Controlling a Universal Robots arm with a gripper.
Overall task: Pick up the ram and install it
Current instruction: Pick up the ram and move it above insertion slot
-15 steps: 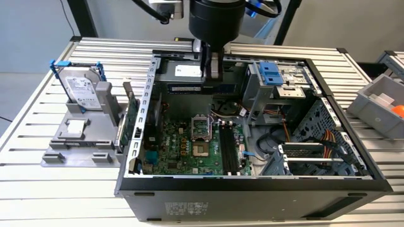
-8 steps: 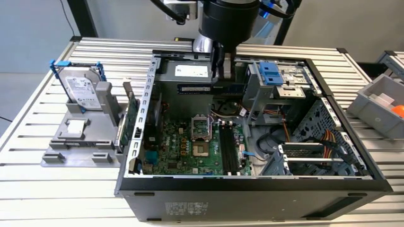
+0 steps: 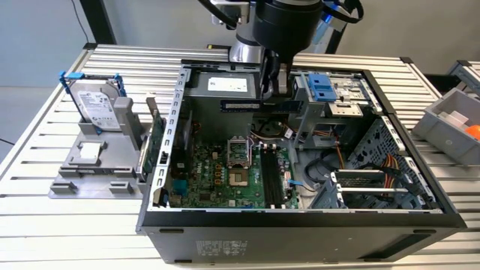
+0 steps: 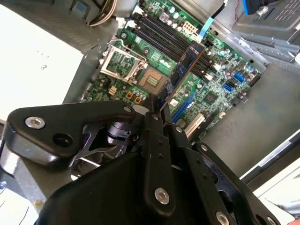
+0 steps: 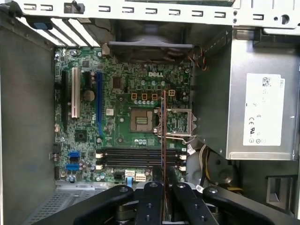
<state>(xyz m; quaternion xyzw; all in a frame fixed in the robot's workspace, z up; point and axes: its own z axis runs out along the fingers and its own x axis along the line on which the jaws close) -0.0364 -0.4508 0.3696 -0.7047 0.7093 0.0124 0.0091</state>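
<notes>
One gripper (image 4: pixel 157 107), its two fingers clamped on one ram (image 4: pixel 185 65) stick, which juts from the fingertips, held on edge above one open computer case (image 3: pixel 300 236). Below the gripper lies one green motherboard (image 5: pixel 117 93) with four long black slots (image 5: pixel 136 158); the ram hangs above them, unseated.

Exterior view high over open case (image 3: pixel 300 236); both wrist views down onto motherboard (image 5: pixel 123 89) (image 4: pixel 213 96).
</notes>
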